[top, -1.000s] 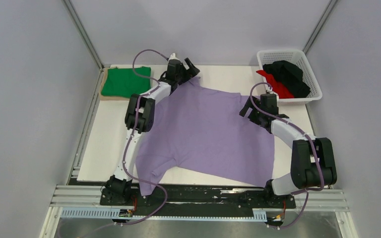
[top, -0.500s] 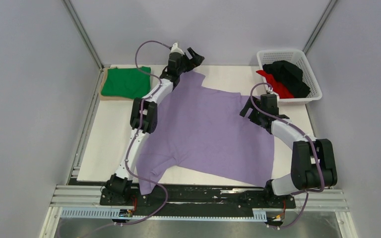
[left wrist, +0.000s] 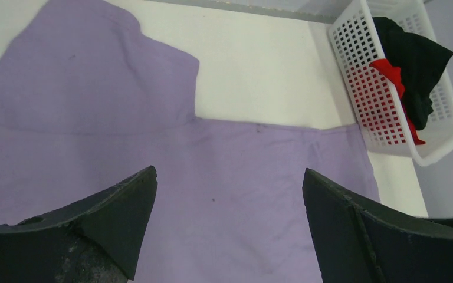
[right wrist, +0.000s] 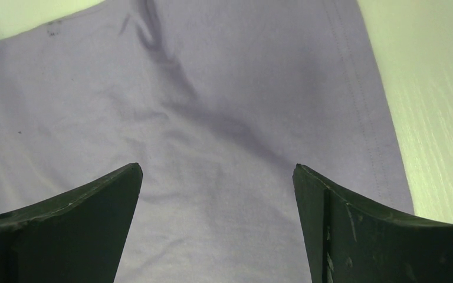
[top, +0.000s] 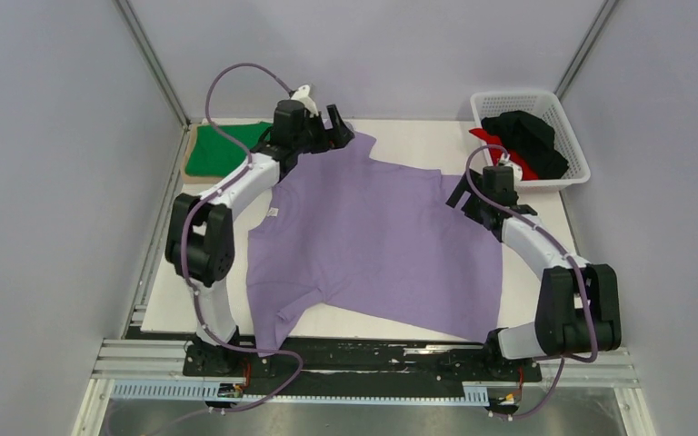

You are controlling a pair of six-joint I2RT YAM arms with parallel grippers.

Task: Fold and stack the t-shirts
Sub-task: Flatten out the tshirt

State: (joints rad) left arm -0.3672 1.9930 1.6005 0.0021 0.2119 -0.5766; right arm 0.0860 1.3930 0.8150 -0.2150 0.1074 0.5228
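A large lilac-purple t-shirt (top: 373,241) lies spread flat on the white table (top: 418,136). My left gripper (top: 340,128) is open and empty above the shirt's far sleeve. In the left wrist view (left wrist: 230,177) its jaws stand wide apart over purple cloth (left wrist: 153,118). My right gripper (top: 471,202) is open and empty above the shirt's right edge. Its jaws stand wide apart over cloth (right wrist: 212,88) in the right wrist view (right wrist: 218,171). A folded green t-shirt (top: 221,150) lies at the back left. Black (top: 532,136) and red (top: 509,156) t-shirts lie in the basket.
The white lattice basket (top: 509,98) stands at the back right, also in the left wrist view (left wrist: 377,112). A tan board (top: 202,178) lies under the green shirt. Grey walls close in both sides and the back. Bare table (right wrist: 436,88) shows right of the purple shirt.
My left arm has swung its elbow out to the left and its gripper has shifted a little left over the far sleeve. My right gripper has moved slightly right. The purple shirt's far sleeve lies spread a little farther to the back right.
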